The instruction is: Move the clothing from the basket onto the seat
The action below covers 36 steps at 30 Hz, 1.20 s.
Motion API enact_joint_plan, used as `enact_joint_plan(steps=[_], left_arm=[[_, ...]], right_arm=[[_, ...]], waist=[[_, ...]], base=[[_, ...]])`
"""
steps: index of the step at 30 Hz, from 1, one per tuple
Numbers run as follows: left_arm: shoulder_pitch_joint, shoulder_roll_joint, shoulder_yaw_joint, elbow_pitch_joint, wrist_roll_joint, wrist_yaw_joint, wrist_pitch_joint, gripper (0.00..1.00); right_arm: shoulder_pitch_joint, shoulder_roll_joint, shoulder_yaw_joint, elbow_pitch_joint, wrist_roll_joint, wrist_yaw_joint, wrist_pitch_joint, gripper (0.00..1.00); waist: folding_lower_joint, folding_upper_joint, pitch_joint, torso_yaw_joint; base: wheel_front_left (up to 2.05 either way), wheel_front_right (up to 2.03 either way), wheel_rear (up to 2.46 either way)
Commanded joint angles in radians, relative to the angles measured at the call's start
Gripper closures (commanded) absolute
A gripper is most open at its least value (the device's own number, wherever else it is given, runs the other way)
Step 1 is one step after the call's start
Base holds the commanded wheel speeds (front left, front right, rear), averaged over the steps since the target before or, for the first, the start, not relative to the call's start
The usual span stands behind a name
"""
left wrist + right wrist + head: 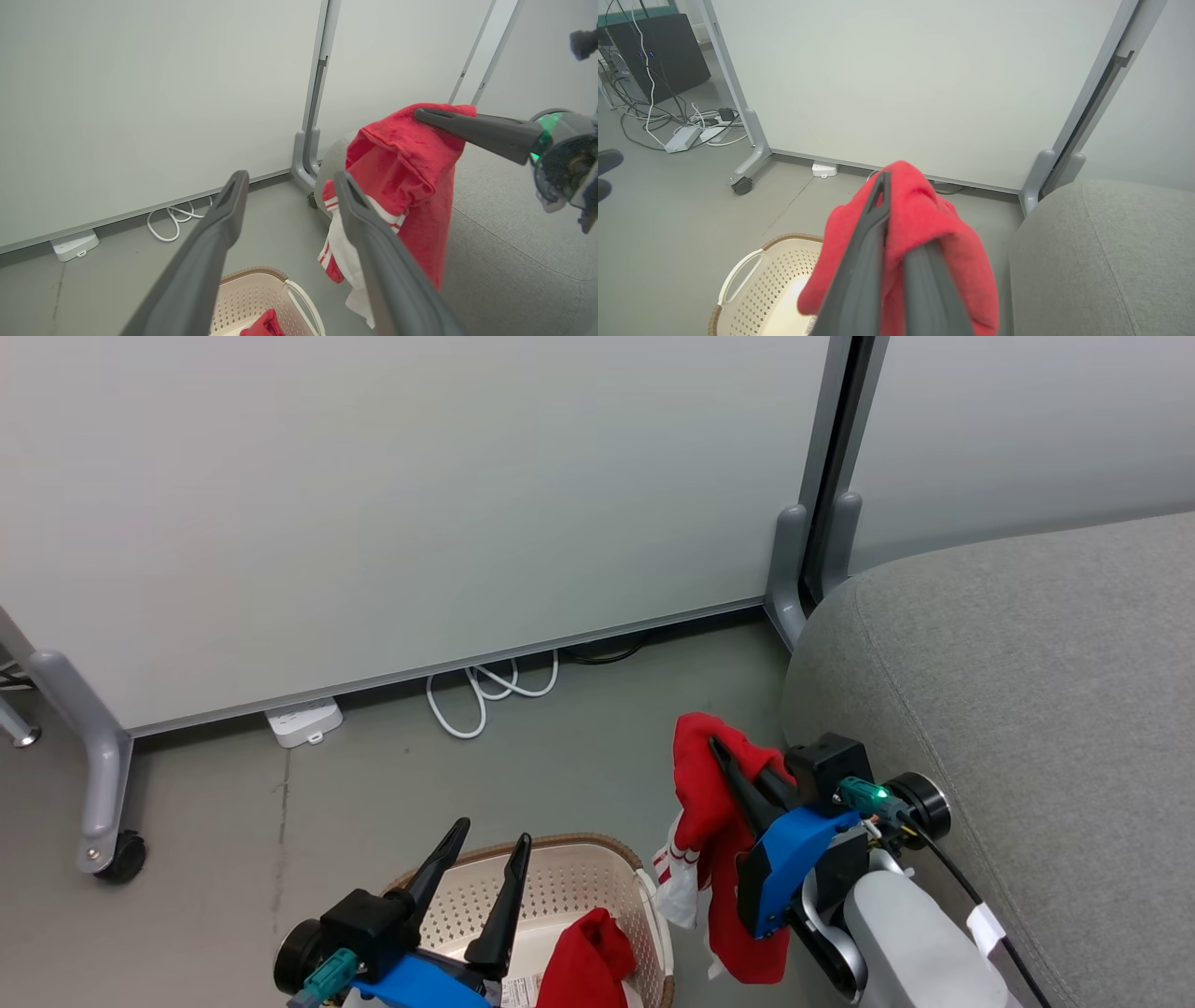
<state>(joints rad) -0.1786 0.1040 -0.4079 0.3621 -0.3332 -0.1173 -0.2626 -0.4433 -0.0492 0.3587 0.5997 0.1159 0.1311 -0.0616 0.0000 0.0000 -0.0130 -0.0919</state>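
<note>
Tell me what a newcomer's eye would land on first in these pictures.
First comes the red garment, draped from the shut fingers of the right gripper. It hangs over the floor between the basket and the grey sofa, not yet on the seat. Next comes a second red garment lying in the basket, with the left gripper open above it.
</note>
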Motion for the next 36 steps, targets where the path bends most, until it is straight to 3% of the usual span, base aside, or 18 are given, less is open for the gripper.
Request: enact_joint_plan(steps=[1, 7, 26, 36], left_arm=[[-0.002, -0.004, 0.005, 0.004, 0.005, -0.007, -0.004, 0.0], [-0.01, -0.012, 0.008, 0.003, 0.015, -0.009, -0.003, 0.0], [-0.025, -0.015, 0.004, -0.014, 0.027, -0.014, -0.003, 0.0], [-0.042, -0.008, -0.006, -0.013, 0.023, -0.014, -0.003, 0.0]], right_arm=[[0.008, -0.002, 0.005, -0.007, 0.003, -0.001, 0.0, 1.0], [-0.002, -0.002, 0.009, -0.009, -0.006, -0.001, 0.003, 1.0], [-0.005, -0.002, -0.012, -0.009, -0.032, -0.001, -0.002, 1.0], [0.003, -0.002, -0.022, -0.015, -0.026, -0.001, -0.003, 1.0]], waist=[[0.0, 0.0, 0.002, -0.01], [0.0, 0.0, 0.005, -0.073], [0.0, 0.0, 0.029, -0.373], [0.0, 0.0, 0.048, -0.434]], base=[[0.0, 0.0, 0.0], [0.0, 0.0, 0.0], [0.0, 0.0, 0.0], [0.0, 0.0, 0.0]])
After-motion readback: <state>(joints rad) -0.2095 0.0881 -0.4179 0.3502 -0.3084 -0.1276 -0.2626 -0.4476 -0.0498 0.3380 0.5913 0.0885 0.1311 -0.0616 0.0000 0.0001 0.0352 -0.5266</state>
